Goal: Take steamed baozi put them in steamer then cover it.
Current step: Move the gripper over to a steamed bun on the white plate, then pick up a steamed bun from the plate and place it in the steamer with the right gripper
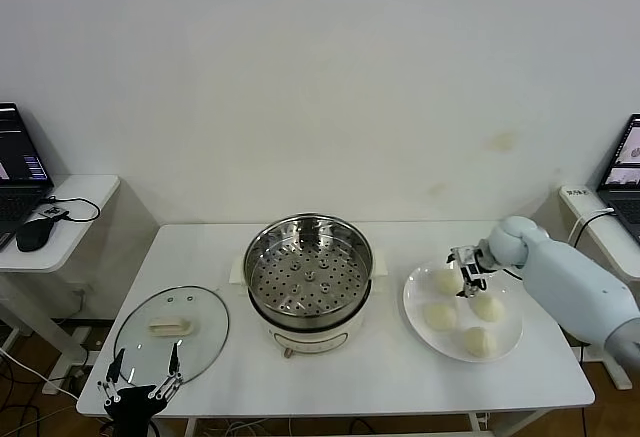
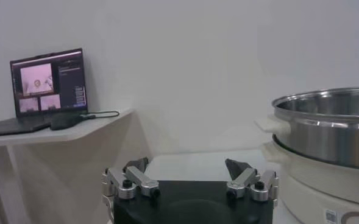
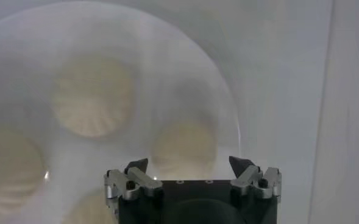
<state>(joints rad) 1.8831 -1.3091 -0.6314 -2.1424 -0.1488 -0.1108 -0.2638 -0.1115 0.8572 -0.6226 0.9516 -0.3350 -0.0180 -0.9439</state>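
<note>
R gripper [image 1: 468,269] is down over the white plate [image 1: 508,339], fingers spread w/ a gap between the tips, nothing pinched; in the wrist view one baozi [image 3: 183,148] sits right ahead between the fingertips [image 3: 136,165]. R arm comes in from the robot's right side, forearm slanting down and inward across the table edge, wrist bent toward the plate's far side. Baozi count: 4, all on the plate — far-left one [image 1: 446,281] just beside the gripper, then one at [image 1: 488,308], one at [image 1: 439,315], nearest one [image 1: 476,341] (pleated tops visible from the wrist cam, blurry). Steamer [image 1: 309,269]: 1, center of table, perforated tray bare, white base w/ side handles, left of the plate and apart from it. Cover [image 1: 171,332]: 1, lying flat on the table at the robot's left, white bar handle up. L gripper [image 1: 139,379] parked at the table's near-left edge, just by the cover's rim, fingers wide apart, holding nothing. Laptops: 2, one on each side table; mouse [image 1: 33,234] by the left one. Small label on the steamer base, in the left wrist view, unreadable.
</note>
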